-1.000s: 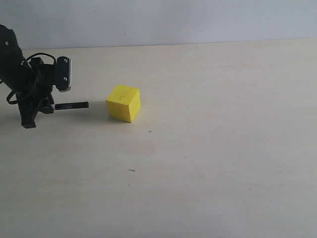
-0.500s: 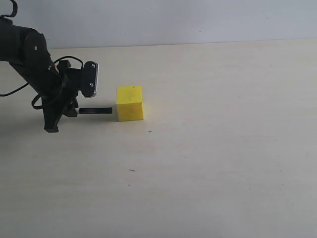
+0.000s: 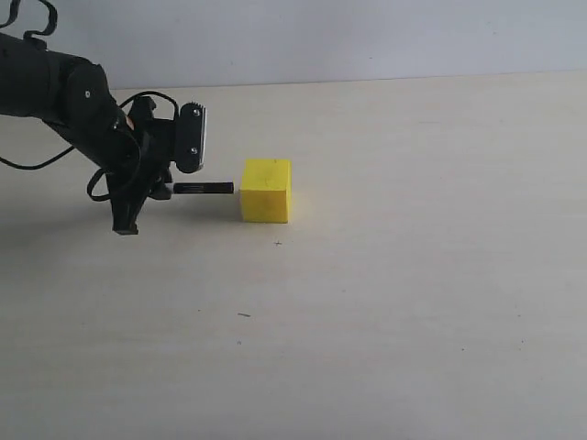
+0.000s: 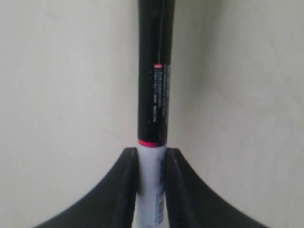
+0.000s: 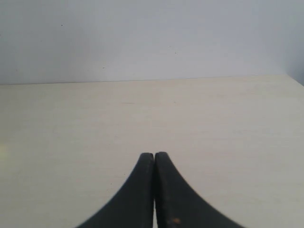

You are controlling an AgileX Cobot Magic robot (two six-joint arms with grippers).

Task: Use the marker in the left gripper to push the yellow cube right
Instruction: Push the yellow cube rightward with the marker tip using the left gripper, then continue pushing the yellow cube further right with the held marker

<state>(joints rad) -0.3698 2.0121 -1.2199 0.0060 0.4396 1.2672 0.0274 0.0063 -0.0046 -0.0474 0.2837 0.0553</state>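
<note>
I am watching my black left end effector (image 3: pixel 161 189) gripping the white-barrelled, black-capped marker (image 3: pixel 204 188) level above the pale table (image 3: pixel 413 302). The small matte yellow cube (image 3: pixel 266 191) is sitting just right of the marker's tip; I cannot tell whether they touch. The black right end effector (image 5: pixel 154 159) is sitting closed and empty.

Left gripper (image 4: pixel 151 164) fingers (image 4: pixel 124 190) clamped on marker (image 4: pixel 153 95); right gripper (image 5: pixel 154 156) fingers (image 5: pixel 137 190) pressed together.
</note>
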